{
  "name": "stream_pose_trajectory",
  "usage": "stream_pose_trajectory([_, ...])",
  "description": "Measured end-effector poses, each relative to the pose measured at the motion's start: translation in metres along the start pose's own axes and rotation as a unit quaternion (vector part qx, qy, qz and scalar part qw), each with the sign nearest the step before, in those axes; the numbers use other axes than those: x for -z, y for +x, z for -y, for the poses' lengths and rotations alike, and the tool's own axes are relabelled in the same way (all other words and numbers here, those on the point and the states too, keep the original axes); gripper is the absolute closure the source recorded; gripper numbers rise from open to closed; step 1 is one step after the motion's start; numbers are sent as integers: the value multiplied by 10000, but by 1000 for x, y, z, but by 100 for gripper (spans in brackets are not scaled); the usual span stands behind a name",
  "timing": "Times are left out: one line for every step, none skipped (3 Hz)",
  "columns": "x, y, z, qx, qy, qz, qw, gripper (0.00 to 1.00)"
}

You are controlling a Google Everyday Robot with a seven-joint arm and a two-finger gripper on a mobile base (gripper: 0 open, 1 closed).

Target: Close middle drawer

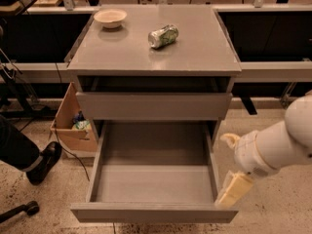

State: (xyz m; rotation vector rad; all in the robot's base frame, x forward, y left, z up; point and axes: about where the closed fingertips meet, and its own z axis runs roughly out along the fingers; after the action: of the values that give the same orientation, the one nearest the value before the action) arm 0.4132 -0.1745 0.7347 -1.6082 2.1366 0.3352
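One drawer matters to you: the middle drawer (153,182) is pulled far out of the grey cabinet (153,57), with its flat front panel at the bottom edge of the view and its grey floor and side walls in plain sight. Above it you can see the upper drawer (153,106), whose front sits just under the cabinet top with a dark gap over it.

Your gripper (228,167) is on the right side of the cabinet, low, just beside the near right corner of the middle drawer. Its two cream fingers (234,189) stand apart, so the pincer is spread wide and has hold of nothing. The lower finger points down and to the left, and its tip overlaps the drawer's right front corner in this view; you cannot tell whether it touches the metal. The white arm (280,143) reaches in from the right edge.

On the cabinet top you have a pale bowl (110,17) at the back left and a crushed green can (163,36) lying on its side near the middle, well apart from each other. To the left of the cabinet an open cardboard box (68,126) stands on the speckled floor (278,213), and a person's dark shoe (44,161) rests nearby.
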Motion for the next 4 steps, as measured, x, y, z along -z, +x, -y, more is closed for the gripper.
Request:
stream_pose_trajectory([-51, 9, -5, -89, -56, 387, 9992, 0])
stream_pose_trajectory([-109, 15, -14, -143, -171, 875, 9959, 0])
stream_pose_trajectory([-163, 21, -25, -111, -286, 1325, 9907, 0])
stream_pose_trajectory([-226, 25, -38, -153, -409, 1752, 9836, 0])
